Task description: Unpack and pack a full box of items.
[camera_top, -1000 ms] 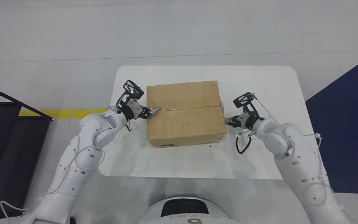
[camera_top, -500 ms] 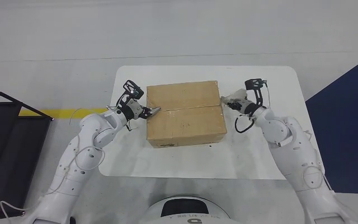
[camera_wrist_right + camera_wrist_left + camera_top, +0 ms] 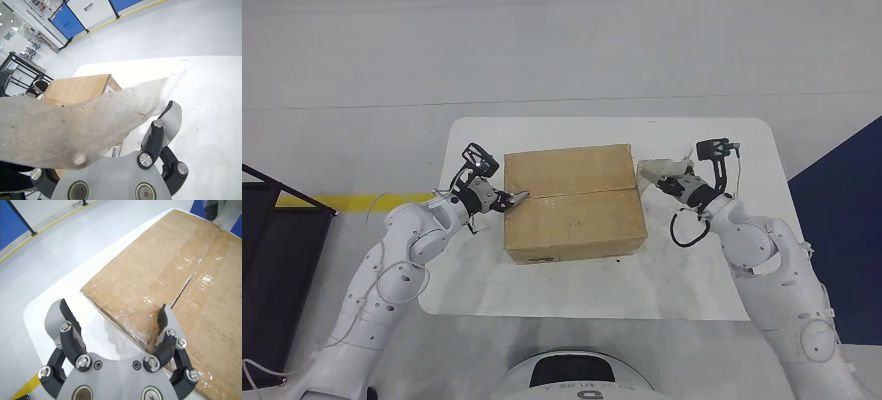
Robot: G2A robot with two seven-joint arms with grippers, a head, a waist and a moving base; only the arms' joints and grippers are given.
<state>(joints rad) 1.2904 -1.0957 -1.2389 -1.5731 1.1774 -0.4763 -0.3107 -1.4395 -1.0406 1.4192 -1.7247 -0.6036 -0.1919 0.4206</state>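
up close, tape strip [image 3: 75, 123] drapes the spread right tool [image 3: 667, 182]; left tool [image 3: 113, 309] spread at box [image 3: 160, 275].

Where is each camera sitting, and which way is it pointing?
Top view: above the arms, facing down on the table and cardboard box; both arms, left gripper and right gripper show.
Left wrist view: on the left wrist, facing along its open fingers at the box's taped end.
Right wrist view: on the right wrist, facing across the table to the box; its gripper and a pale tape strip sit before the lens.
Shared: both wrist views see the box from opposite ends.
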